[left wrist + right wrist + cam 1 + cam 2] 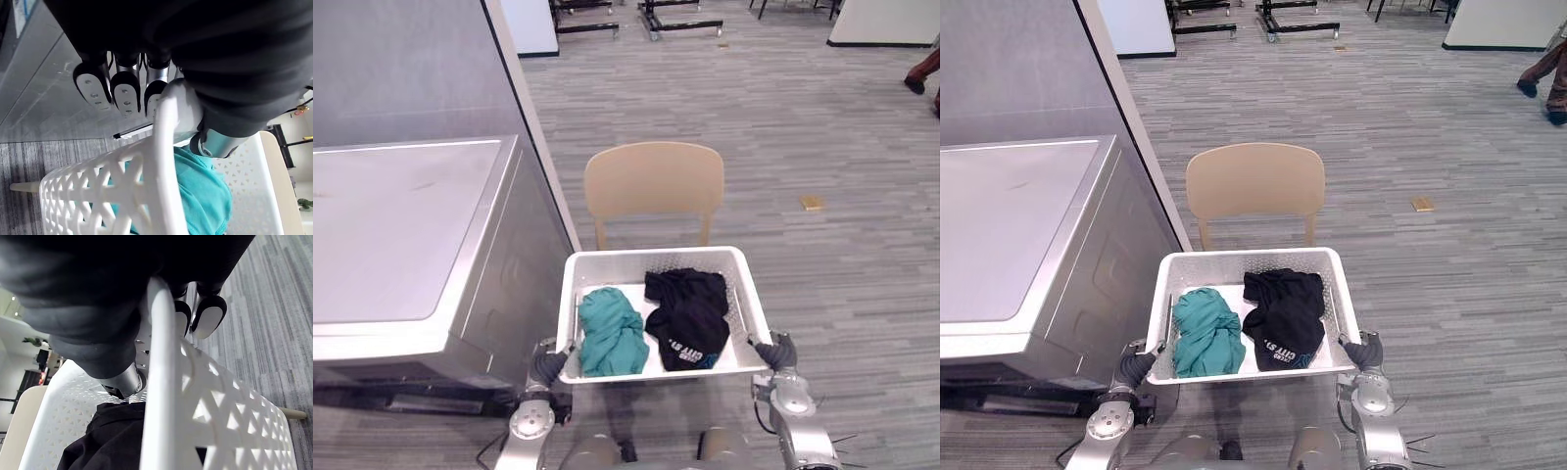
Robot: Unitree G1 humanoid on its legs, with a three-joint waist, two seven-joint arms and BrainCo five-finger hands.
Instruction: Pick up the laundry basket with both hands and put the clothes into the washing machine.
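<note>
Clamped at opposite side rims of the basket (656, 257) by left hand (548, 367) and right hand (775, 351), fingers curled over, just beside the washing machine (401, 235). Probably light and stiff, with soft clothes (685, 318) loose inside; keep level, grip on rims.

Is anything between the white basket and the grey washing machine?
Nothing visible but the left hand. The white plastic laundry basket, gripped by the left hand and right hand, is right beside the silver-grey washing machine; the beige chair stands beyond it.
</note>
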